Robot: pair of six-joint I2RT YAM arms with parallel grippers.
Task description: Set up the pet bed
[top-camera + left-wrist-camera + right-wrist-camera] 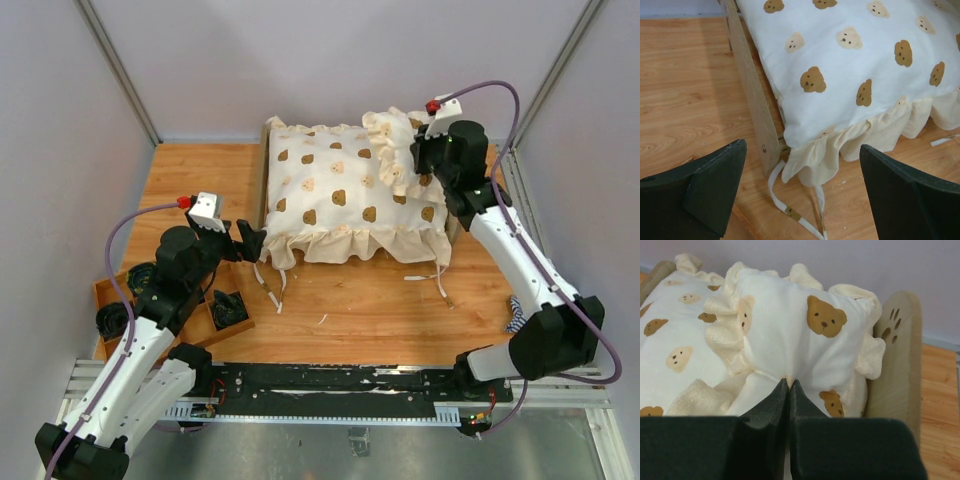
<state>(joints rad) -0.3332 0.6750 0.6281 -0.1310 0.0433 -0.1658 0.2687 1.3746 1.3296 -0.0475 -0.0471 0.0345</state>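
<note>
The pet bed stands at the table's middle back; its plywood footboard (264,175) shows at the left and close up in the left wrist view (752,95). The cream bear-print cover (340,200) lies over the bed and hides the mattress; its frill (820,155) hangs over the corner. The arched headboard with the paw-print cutout (896,325) shows in the right wrist view. My right gripper (789,382) is shut on the middle of the small bear-print pillow (790,320), held at the headboard end (395,150). My left gripper (250,242) is open and empty beside the footboard corner (802,147).
White tie ribbons (790,210) trail on the wood floor at the bed's near corners (437,280). A wooden tray (108,290) with dark objects sits at the left by the left arm. A blue-and-white striped scrap (517,315) lies by the right arm. Grey walls enclose the table.
</note>
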